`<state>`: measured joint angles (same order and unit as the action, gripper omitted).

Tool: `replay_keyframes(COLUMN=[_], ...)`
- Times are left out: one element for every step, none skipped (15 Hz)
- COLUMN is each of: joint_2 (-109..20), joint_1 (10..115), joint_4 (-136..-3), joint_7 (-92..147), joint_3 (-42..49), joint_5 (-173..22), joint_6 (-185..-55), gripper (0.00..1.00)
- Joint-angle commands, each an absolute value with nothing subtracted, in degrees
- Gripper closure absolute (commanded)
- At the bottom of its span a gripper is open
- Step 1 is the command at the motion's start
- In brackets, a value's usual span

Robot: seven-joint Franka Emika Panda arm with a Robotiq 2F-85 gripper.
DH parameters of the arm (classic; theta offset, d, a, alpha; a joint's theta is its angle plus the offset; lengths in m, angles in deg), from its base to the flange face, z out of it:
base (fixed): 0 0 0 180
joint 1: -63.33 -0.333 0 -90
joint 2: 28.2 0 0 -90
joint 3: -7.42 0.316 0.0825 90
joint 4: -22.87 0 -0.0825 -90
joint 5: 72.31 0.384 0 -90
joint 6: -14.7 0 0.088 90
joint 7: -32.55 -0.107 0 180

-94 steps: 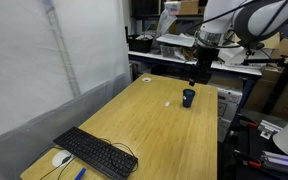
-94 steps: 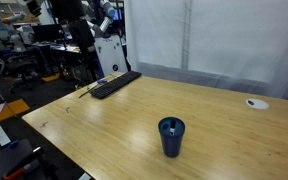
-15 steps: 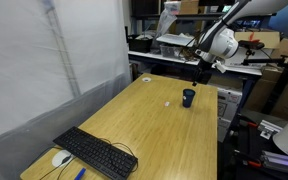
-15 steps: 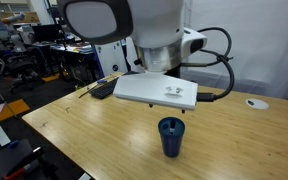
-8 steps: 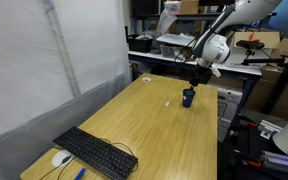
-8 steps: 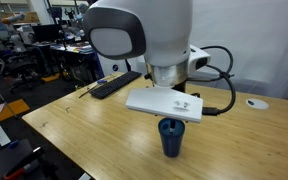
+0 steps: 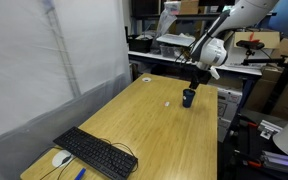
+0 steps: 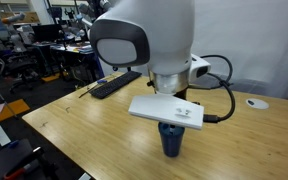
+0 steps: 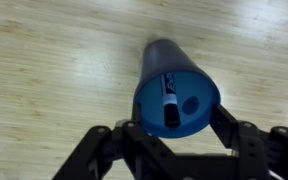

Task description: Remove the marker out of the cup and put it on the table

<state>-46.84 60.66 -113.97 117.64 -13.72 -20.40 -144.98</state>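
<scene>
Wrist view and exterior views, listed by size.
Desk [image 7: 154, 120]: rectangular, smooth pale wood grain. A grey curtain [image 7: 44, 70] hangs along one long edge, with cluttered lab benches beyond.
Arm [image 8: 149, 45]: glossy white casing, over the cup.
Keyboard [image 7: 94, 152]: flat, black, at the near corner.
Gripper [image 9: 179, 128]: black, jaws spread either side of the cup rim, holding nothing.
Cup [image 9: 174, 85]: dark blue, tapered, upright near the far corner.
Cable grommet: white, beside the keyboard.
Marker [image 9: 170, 108]: slim, dark, inside the cup.
</scene>
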Motion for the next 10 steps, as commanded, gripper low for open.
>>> replay_keyframes(joint_2=[-46.39, -46.36, -46.39, -46.59, -46.72, -46.78, -46.81, -46.94, -47.07, -47.26], joint_1=[61.2, 61.16, 61.08, 61.15, 61.15, 61.23, 61.28, 61.36, 61.48, 61.64], joint_4=[-113.69, -113.72, -113.75, -113.72, -113.69, -113.7, -113.71, -113.69, -113.65, -113.62], joint_7=[119.73, 119.81, 119.79, 120.04, 120.04, 120.22, 120.27, 120.32, 120.37, 120.53], joint_3=[-12.78, -12.65, -12.51, -12.18, -11.88, -11.5, -11.16, -10.85, -10.62, -10.38], joint_5=[-18.68, -18.6, -18.61, -18.4, -18.34, -18.17, -18.07, -17.92, -17.74, -17.43], joint_6=[-145.72, -145.71, -145.71, -145.72, -145.73, -145.74, -145.77, -145.82, -145.82, -145.9], gripper=[0.33, 0.3, 0.32, 0.29, 0.3, 0.31, 0.34, 0.37, 0.43, 0.43])
